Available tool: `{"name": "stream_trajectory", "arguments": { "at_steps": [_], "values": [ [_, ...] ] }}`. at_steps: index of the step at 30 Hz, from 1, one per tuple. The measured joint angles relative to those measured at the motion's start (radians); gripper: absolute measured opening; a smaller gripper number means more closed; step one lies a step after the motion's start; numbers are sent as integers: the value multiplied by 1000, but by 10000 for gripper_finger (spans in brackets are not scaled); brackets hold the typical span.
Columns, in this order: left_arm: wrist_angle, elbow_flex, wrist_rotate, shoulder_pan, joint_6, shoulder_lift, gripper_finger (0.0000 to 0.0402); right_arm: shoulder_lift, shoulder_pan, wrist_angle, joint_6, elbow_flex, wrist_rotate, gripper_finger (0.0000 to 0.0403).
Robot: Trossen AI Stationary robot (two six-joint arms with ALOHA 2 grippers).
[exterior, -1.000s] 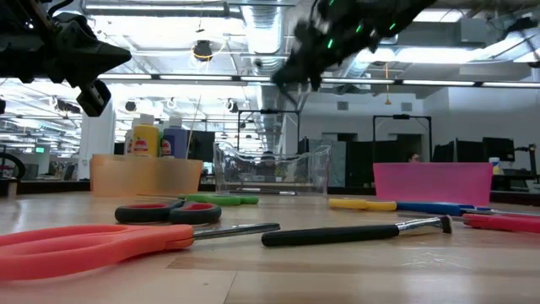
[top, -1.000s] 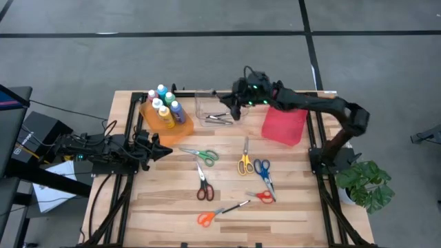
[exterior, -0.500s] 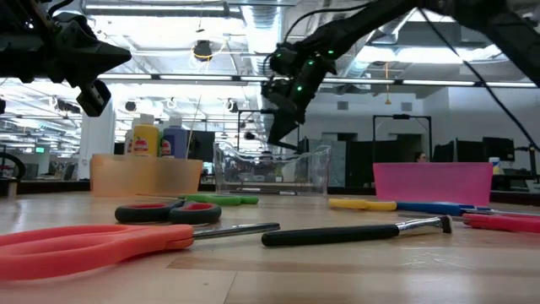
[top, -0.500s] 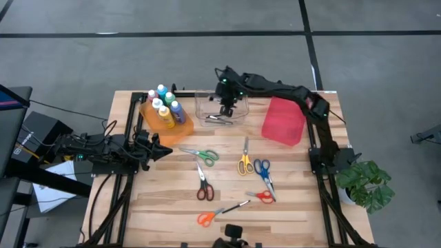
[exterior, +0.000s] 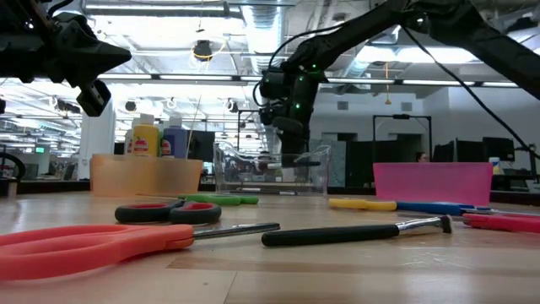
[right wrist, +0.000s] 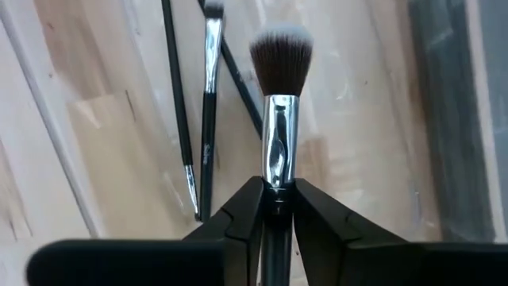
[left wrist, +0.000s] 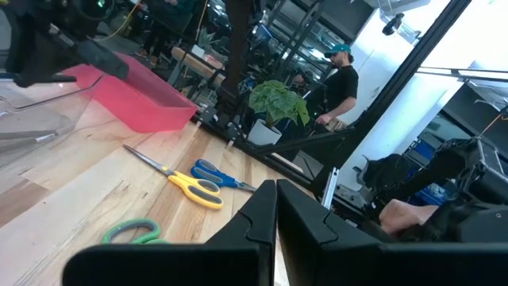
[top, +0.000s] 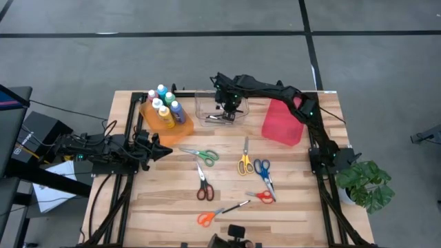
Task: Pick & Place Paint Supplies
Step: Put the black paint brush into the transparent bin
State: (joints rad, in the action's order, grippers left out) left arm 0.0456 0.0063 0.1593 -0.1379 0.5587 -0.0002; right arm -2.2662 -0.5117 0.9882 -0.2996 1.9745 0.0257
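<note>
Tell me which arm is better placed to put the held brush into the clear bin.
The right. Its gripper is over the clear bin, shut on the brush, with thin brushes lying below. The left gripper waits at the table's left edge.

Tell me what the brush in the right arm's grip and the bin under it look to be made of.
Brush, held in the right end effector: shiny silver collar, likely polished metal; soft dark bristles with pale tips, probably synthetic. Clear bin: see-through walls showing thin brushes inside, seemingly glossy plastic.
</note>
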Motion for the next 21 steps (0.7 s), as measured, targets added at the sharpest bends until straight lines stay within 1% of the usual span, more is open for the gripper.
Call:
{"name": "stream_trajectory", "arguments": {
  "at_steps": [5,9,11,14,16,18,21],
  "values": [
    [0,0,0,0,0,0,6,8,0,-12,-7,0,0,88],
    [0,0,0,0,0,0,6,14,0,-4,-7,0,2,133],
    [0,0,0,0,0,0,6,33,0,17,-7,-2,37,162],
    [0,0,0,0,0,0,6,124,10,50,24,-2,139,200],
    [0,0,0,0,0,0,6,202,36,68,57,1,188,216],
    [0,0,0,0,0,0,6,274,80,109,75,1,206,224],
    [0,0,0,0,0,0,6,369,170,148,102,1,206,226]
  ]
}}
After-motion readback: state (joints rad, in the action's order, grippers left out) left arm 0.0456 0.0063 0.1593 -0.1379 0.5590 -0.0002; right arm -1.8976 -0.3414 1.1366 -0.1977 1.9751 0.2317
